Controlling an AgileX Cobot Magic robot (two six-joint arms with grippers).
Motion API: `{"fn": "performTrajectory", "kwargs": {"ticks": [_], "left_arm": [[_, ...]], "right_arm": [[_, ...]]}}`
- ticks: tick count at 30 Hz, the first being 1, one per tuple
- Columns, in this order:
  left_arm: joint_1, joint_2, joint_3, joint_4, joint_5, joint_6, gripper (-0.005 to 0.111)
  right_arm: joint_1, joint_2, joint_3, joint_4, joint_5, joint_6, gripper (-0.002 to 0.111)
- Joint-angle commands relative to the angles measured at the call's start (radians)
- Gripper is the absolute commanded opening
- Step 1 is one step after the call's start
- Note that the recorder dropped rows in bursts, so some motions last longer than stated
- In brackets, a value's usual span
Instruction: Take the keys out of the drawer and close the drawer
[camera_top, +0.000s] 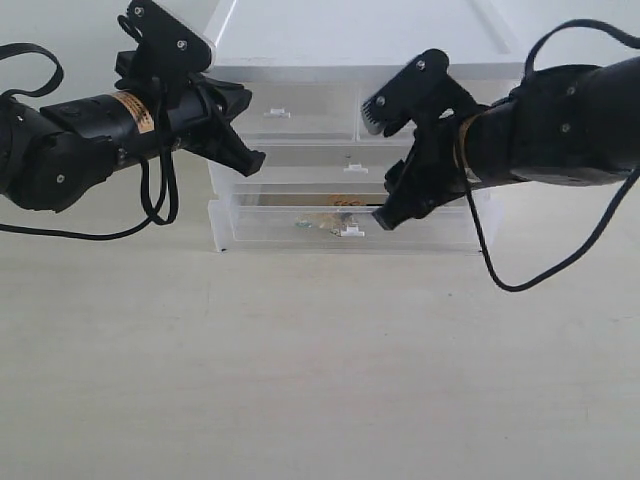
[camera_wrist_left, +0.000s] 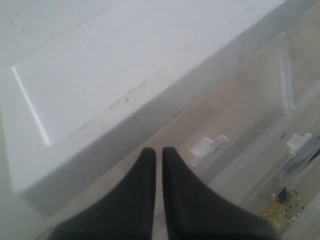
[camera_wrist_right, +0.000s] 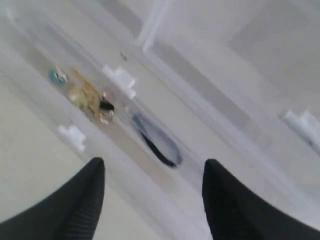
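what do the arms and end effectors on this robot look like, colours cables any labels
The left arm and right arm are matte black, thick and rounded, with small silver screws. The left end effector and right end effector have angular black fingers that taper to tips. Thin black cables loop loose from each arm. The left arm carries an orange label.
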Motion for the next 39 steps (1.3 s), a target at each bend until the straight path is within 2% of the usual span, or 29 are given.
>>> {"fn": "performTrajectory", "kwargs": {"ticks": [1,2,4,5,11,22,39], "left_arm": [[0.000,0.004,-0.004,-0.011,-0.013,-0.004,0.004],[0.000,0.004,-0.004,-0.011,-0.013,-0.004,0.004],[0.000,0.004,-0.004,-0.011,-0.013,-0.004,0.004],[0.000,0.004,-0.004,-0.011,-0.013,-0.004,0.004],[0.000,0.004,-0.004,-0.011,-0.013,-0.004,0.004],[0.000,0.004,-0.004,-0.011,-0.013,-0.004,0.004],[0.000,0.004,-0.004,-0.011,-0.013,-0.004,0.004]], "right_arm": [[0.036,-0.023,-0.070,0.724,0.390,-0.800,0.051],[0.014,-0.023,-0.100,0.948,0.461,-1.015,0.051],[-0.029,-0.019,-0.147,1.264,0.554,-1.292,0.051],[-0.043,-0.019,-0.168,1.326,0.577,-1.367,0.051],[-0.044,-0.008,-0.261,1.079,0.608,-1.412,0.051],[-0.043,0.104,-0.269,1.079,0.442,-1.688,0.051],[-0.043,0.209,-0.269,1.079,0.295,-1.798,0.051]]}}
